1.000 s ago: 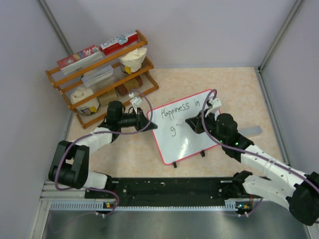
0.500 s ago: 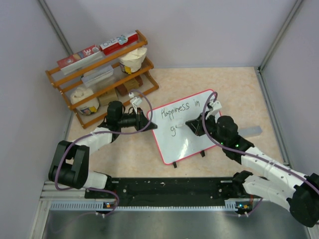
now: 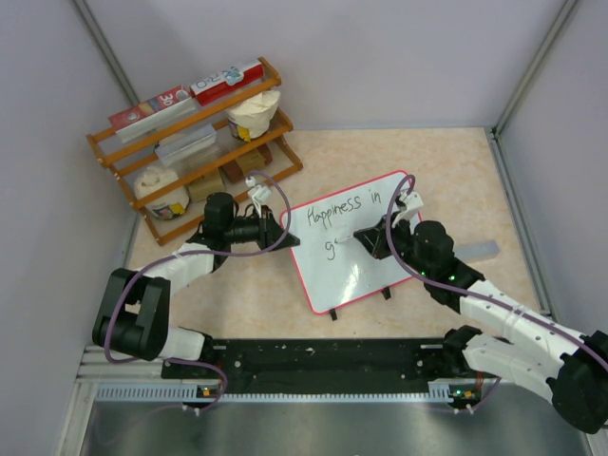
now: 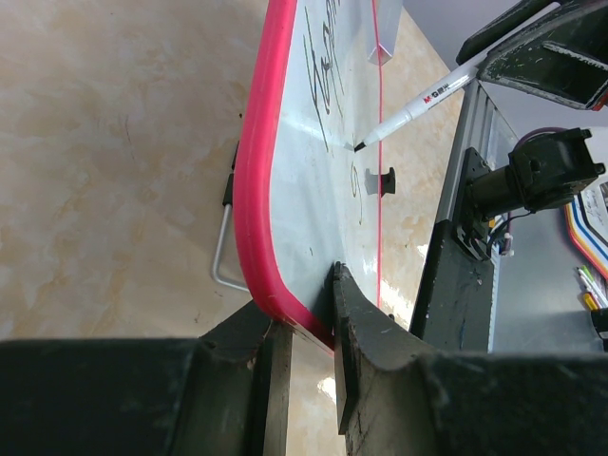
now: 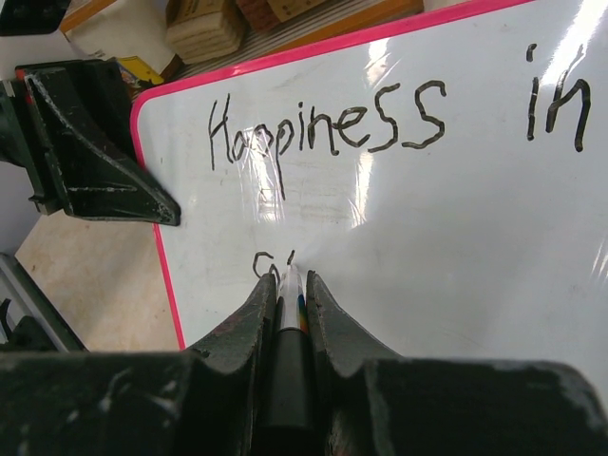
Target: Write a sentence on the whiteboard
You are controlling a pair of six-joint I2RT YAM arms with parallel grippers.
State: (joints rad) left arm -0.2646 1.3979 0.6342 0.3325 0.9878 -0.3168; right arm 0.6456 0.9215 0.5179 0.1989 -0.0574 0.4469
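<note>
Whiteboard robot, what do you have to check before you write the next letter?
1. Left gripper clamped on the whiteboard edge so it can't slide: ok.
2. Right gripper shut on the marker: ok.
3. Marker tip down at the second line, not up in the air: ok in the left wrist view.
4. First line of the sentence reads "Happiness in": ok.
5. Second line finished: not ok, only a g is started.
6. Bare white board to the right of the g for more letters: ok.
</note>
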